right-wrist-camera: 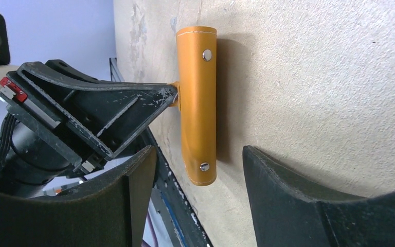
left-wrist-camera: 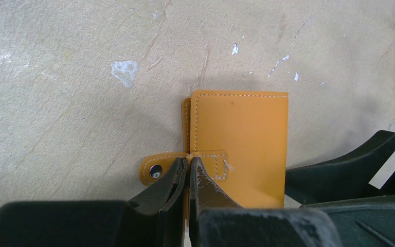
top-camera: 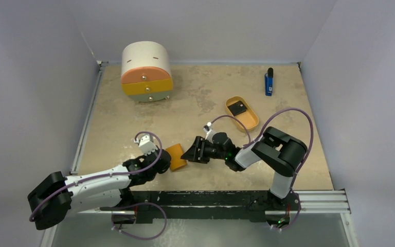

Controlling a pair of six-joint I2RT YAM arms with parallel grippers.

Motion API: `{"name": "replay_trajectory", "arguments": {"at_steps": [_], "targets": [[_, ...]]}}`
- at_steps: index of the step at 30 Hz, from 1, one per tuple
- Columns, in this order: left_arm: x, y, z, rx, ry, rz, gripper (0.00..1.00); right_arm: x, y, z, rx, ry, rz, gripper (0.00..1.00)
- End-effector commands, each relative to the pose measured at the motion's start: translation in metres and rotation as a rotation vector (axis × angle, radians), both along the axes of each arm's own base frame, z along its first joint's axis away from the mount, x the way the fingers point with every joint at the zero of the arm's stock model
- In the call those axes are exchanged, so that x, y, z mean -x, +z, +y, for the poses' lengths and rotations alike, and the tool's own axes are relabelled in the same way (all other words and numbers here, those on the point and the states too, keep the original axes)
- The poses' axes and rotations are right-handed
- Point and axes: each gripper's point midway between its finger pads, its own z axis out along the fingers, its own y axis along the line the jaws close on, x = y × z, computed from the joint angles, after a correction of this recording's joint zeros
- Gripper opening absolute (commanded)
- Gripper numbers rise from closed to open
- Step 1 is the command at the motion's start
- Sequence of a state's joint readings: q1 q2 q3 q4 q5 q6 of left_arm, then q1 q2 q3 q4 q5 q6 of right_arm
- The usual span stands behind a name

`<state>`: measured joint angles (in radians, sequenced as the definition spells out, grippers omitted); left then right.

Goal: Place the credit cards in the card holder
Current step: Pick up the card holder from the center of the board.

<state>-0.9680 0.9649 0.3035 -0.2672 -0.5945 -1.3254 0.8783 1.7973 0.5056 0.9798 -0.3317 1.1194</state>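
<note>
Left gripper [left-wrist-camera: 187,165] pinches the flat orange leather card holder [left-wrist-camera: 241,139] by its snap strap [left-wrist-camera: 157,170], on the table [top-camera: 211,92]. Right gripper [right-wrist-camera: 198,159] gapes beside it. Pockets hidden. Thin black credit card [top-camera: 237,108] sits in tan oval tray [top-camera: 252,122].

The card holder [top-camera: 176,157] lies on the table [top-camera: 211,87] near its front middle, between the two grippers. The left gripper [top-camera: 163,160] touches its left edge and the right gripper [top-camera: 189,153] sits just beside it on the right. Behind and to the right is a tray [top-camera: 250,121] with one credit card [top-camera: 237,108] in it; a stick-shaped object [top-camera: 269,82] lies far right, a drawer cabinet [top-camera: 146,72] far left
</note>
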Motion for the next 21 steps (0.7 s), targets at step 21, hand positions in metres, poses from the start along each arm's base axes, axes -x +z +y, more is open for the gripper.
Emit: {"name": "replay_trajectory", "arguments": {"at_steps": [21], "targets": [[0.019,-0.029,0.027,-0.127,-0.002,0.094,0.0,-0.001,-0.009,0.022,0.027,0.106,-0.018,0.58]]}}
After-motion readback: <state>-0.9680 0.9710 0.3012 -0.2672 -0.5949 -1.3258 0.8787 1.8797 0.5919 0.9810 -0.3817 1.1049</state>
